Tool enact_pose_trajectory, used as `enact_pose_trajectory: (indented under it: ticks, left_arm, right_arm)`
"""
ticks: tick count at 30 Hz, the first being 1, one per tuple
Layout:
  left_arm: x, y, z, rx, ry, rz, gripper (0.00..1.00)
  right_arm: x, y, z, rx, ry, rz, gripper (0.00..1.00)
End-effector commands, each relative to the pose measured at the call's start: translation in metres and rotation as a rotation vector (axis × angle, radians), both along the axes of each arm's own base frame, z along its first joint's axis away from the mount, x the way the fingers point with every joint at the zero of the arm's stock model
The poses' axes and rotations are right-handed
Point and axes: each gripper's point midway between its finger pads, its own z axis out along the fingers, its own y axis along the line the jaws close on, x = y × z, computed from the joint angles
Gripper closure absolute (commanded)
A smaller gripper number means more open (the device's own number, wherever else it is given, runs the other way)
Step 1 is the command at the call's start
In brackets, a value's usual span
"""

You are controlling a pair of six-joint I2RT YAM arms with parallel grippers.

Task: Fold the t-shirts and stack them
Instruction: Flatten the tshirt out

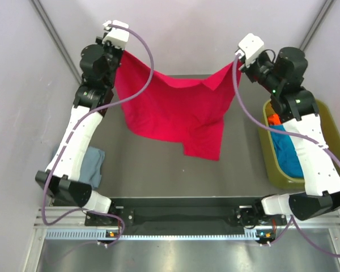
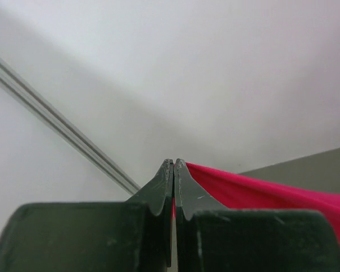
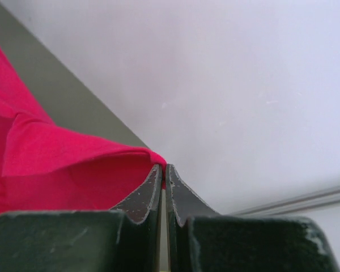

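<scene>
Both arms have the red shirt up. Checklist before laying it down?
1. Left gripper shut on red t-shirt corner: ok.
2. Right gripper shut on the opposite corner: ok.
3. Top edge taut between the grippers: not ok, it sags mid-span.
4. Cloth hanging flat: not ok, the lower right part droops lower and is creased.
5. Hem off the table: cannot tell.
6. Grey-blue t-shirt out of the landing area: ok, it lies off to the left.
</scene>
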Motion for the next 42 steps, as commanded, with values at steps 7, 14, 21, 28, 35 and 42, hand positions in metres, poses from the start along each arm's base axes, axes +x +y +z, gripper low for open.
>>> enact_pose_trajectory:
  ticks: [7, 14, 21, 28, 35, 42]
  left_arm:
    - [-0.093, 0.021, 0.082, 0.0, -0.249, -0.036, 1.0]
    - [-0.132, 0.027, 0.082, -0.006, -0.263, -0.068, 1.0]
    - [-0.178, 0.032, 0.099, -0.016, -0.307, -0.116, 1.0]
    - [-0.24, 0.046, 0.142, -0.013, -0.399, -0.137, 1.0]
    - [-0.246, 0.051, 0.163, 0.019, -0.439, -0.11, 1.0]
    - [-0.167, 0.033, 0.094, 0.089, -0.266, -0.093, 1.0]
  right_arm:
    - [-0.083, -0.038, 0.112, 0.367, -0.193, -0.092, 1.0]
    - [-0.133, -0.075, 0.129, 0.452, -0.256, -0.159, 1.0]
    - [-0.201, -0.083, 0.177, 0.479, -0.392, -0.126, 1.0]
    - [-0.286, -0.07, 0.221, 0.48, -0.53, -0.038, 1.0]
    - [-0.301, -0.064, 0.237, 0.492, -0.582, -0.008, 1.0]
    - [-0.193, -0.073, 0.192, 0.47, -0.416, -0.051, 1.0]
